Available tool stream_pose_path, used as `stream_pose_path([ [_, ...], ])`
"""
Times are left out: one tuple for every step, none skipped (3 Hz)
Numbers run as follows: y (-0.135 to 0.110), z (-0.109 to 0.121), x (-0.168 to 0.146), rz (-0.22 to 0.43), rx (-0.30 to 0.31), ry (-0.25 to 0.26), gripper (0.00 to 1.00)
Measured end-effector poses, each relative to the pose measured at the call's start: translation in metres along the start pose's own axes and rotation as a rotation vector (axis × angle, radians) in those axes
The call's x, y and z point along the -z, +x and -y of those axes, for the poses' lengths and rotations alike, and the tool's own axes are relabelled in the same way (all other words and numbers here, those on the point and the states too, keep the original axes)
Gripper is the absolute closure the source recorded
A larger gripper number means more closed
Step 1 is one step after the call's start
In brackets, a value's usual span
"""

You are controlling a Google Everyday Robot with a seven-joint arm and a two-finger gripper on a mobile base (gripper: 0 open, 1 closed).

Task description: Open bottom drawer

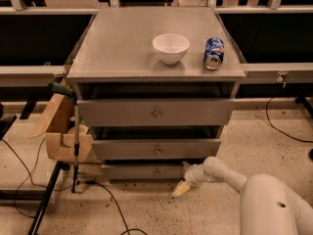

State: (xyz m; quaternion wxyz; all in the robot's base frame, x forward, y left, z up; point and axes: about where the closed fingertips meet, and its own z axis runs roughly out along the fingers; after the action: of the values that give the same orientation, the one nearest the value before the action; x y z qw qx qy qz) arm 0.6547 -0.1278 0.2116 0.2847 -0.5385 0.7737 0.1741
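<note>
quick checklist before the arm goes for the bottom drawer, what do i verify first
1. Bottom drawer picked out, the lowest and narrowest front: ok.
2. Its knob in view with nothing in front of it: ok.
3. Gripper lined up with the knob: not ok, it sits lower and to the knob's right, near the floor.
4. Gripper touching the knob: not ok, they are apart.
5. Floor cable out of the drawer's path: cannot tell.
6. Bowl and can on top, away from the arm: ok.
</note>
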Motion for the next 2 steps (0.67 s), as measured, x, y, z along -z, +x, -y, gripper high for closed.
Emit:
stream_pose_path([
  [-0.0090, 0.0122, -0.0080, 0.032, 0.012, 0.013, 0.00],
  [-0.0126, 0.0184, -0.0165, 0.043, 0.010, 0.012, 0.00],
])
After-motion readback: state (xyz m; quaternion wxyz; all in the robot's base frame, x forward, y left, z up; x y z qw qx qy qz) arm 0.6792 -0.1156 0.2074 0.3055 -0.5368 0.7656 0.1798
